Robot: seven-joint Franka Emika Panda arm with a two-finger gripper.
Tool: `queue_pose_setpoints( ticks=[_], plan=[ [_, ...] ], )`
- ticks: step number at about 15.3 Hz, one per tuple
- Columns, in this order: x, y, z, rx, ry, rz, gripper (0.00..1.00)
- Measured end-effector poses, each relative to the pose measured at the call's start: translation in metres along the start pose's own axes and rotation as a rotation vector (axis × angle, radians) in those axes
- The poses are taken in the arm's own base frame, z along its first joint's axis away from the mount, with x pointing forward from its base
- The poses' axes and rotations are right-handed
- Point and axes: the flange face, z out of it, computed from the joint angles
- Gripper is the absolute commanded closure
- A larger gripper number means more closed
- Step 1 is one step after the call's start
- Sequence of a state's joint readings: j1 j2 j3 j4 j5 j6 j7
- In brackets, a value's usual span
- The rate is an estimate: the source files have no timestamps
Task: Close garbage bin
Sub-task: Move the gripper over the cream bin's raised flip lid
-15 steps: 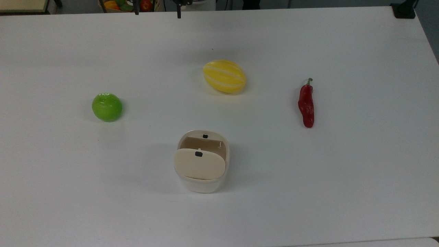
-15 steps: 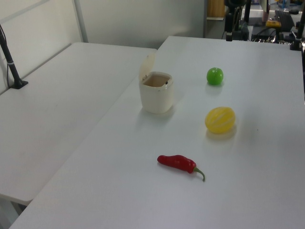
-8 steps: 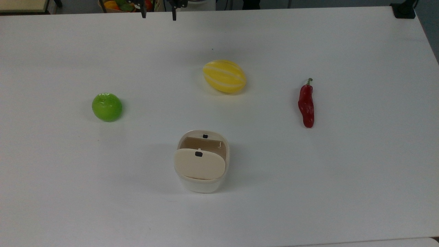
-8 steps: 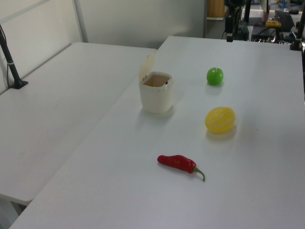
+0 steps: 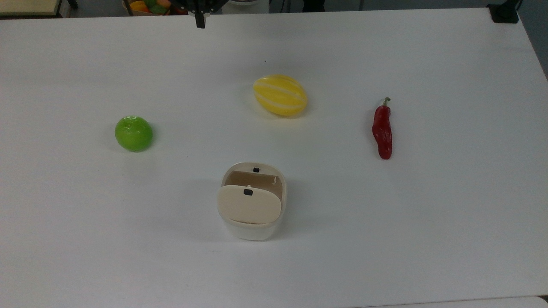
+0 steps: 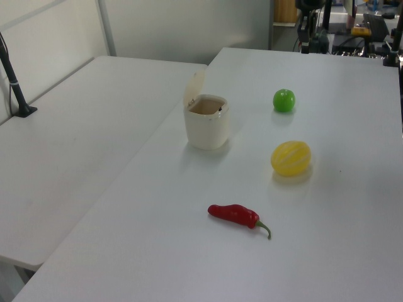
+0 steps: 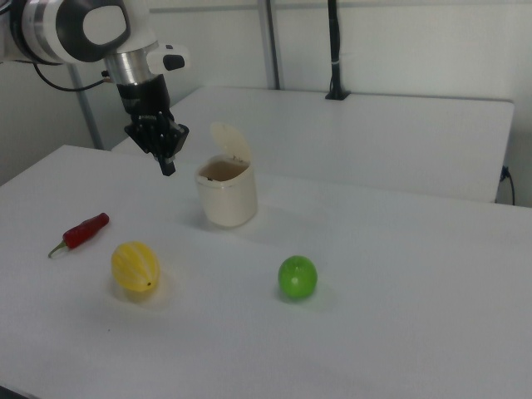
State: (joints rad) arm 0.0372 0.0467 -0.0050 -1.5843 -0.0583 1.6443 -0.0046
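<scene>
Stood near the middle of the white tabletop [image 5: 428, 235]: the garbage bin [image 5: 251, 222], a small cream-white tub with a rounded-square top. Beige hinged lid [image 5: 249, 204] raised, tilted up and back from the rim, brown inside showing beneath it in the top view. Carried a tiny black square tab [image 5: 248, 192] on the lid and a second black mark on the rim opposite. In the left view, lid [image 6: 194, 86] upright behind the bin [image 6: 206, 124]; in the right view, lid [image 7: 231, 141] likewise up above the bin [image 7: 226, 194].

Hung above the tabletop, well apart from the bin, at the top view's upper edge: the gripper [image 5: 200, 21], fingers pressed together into one narrow dark tip, holding nothing. In the right view, gripper [image 7: 169, 163] pointed downward to the right view's left of the bin, fingers drawn together, clear of the lid.

Lay beyond the bin in the top view: a yellow striped melon [image 5: 280, 95]. To the top view's left, a green apple [image 5: 133, 133]; to the top view's right, a red chili pepper [image 5: 382, 132] with a green stem. All three well apart from the bin and from one another.
</scene>
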Motion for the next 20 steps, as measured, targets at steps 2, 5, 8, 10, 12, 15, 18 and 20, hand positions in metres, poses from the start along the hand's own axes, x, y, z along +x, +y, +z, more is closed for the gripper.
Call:
queue_pose_setpoints(
  ticks=[2,5,8,10,12,15,18,20],
  plan=[
    [0.006,0.000,-0.002,0.001,0.044,0.000,1.00],
    [0.017,-0.002,-0.002,0.020,0.114,0.002,1.00],
    [0.039,-0.005,0.001,0.045,0.223,0.008,1.00],
    [0.057,-0.008,0.009,0.051,0.297,0.013,1.00],
    [0.079,-0.010,0.019,0.058,0.373,0.043,1.00],
    [0.109,-0.016,0.033,0.070,0.496,0.067,1.00],
    [0.132,-0.027,0.049,0.081,0.620,0.063,1.00],
    [0.143,-0.033,0.059,0.089,0.697,0.060,1.00]
  ],
)
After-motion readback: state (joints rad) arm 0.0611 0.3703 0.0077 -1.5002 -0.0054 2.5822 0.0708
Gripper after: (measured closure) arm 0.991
